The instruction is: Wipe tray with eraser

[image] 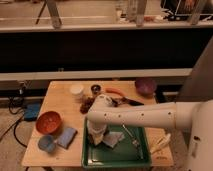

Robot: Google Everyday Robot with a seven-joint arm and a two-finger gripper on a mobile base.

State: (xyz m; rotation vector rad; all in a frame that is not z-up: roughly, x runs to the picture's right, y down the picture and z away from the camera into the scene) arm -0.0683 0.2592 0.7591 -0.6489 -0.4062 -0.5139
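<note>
A light wooden table (60, 100) stands before a dark wall. At its left near corner sit a round orange bowl (48, 121), a smaller blue bowl (46, 143) in front of it, and a flat pale grey-blue pad (66, 137) just beside the blue bowl. Farther back, towards the middle, are a small white cup (76, 90), a small dark cup (95, 89) and a brown clump (87, 105). The large rectangular dark-green plastic tray (115, 156) lies at the table's near edge, right of centre. The robot's white arm (145, 117) reaches in from the right and bends down over the tray's left side, where the gripper (96, 136) is lowered into the tray. Whether it is clamped or loose cannot be told, and the eraser cannot be made out beneath it. A pale crumpled cloth (114, 139) lies in the tray just right of the gripper, with a metal utensil (131, 137) beyond it. An orange carrot (114, 92) and a purple bowl (145, 86) sit at the back right
</note>
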